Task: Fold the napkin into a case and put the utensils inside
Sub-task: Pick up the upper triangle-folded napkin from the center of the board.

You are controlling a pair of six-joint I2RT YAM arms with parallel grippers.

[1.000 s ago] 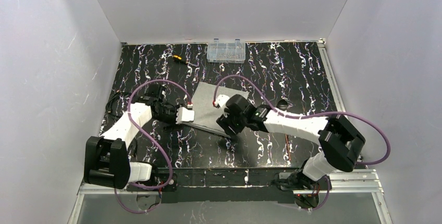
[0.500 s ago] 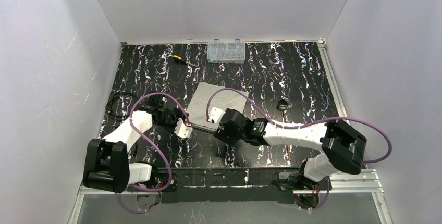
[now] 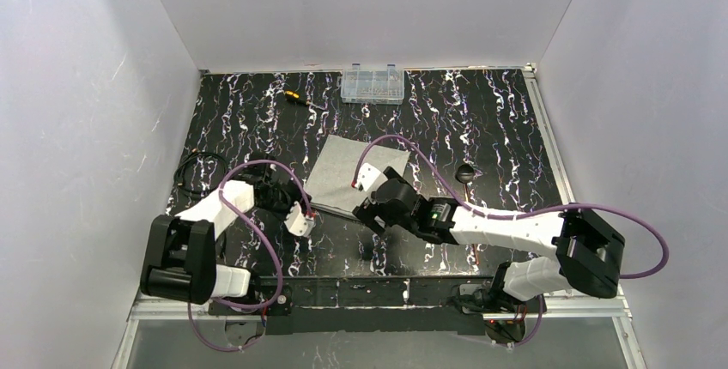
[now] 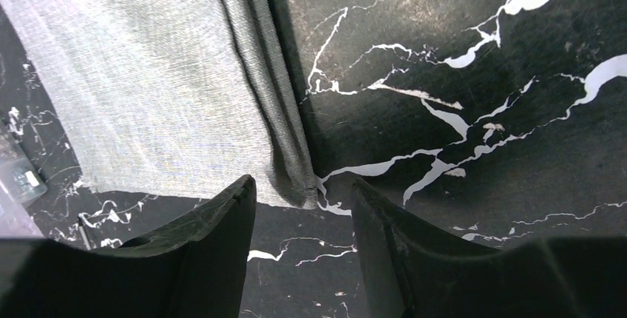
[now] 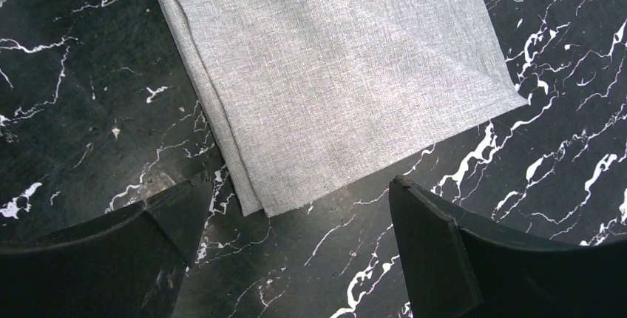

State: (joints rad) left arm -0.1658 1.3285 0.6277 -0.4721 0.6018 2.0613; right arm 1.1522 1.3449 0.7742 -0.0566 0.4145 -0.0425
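The napkin (image 3: 345,172) lies flat on the black marbled table as a folded light-grey rectangle, with layered edges along its near side. In the left wrist view the napkin (image 4: 163,89) has its near left corner just ahead of my left gripper (image 4: 303,185), whose jaws are apart with nothing between them. My right gripper (image 5: 302,185) is open wide just short of the napkin's (image 5: 333,74) near edge and touches nothing. From above, the left gripper (image 3: 302,213) and right gripper (image 3: 367,212) flank that near edge. One utensil's dark spoon head (image 3: 466,172) shows to the right; its handle is behind the right arm.
A clear plastic compartment box (image 3: 372,84) stands at the back, with a short orange-and-black screwdriver (image 3: 294,96) to its left. A black cable loop (image 3: 193,167) lies by the left wall. White walls enclose the table on three sides.
Both grippers have drawn back toward the near edge, off the napkin. The right jaws have spread wider. The napkin now lies flat and untouched.
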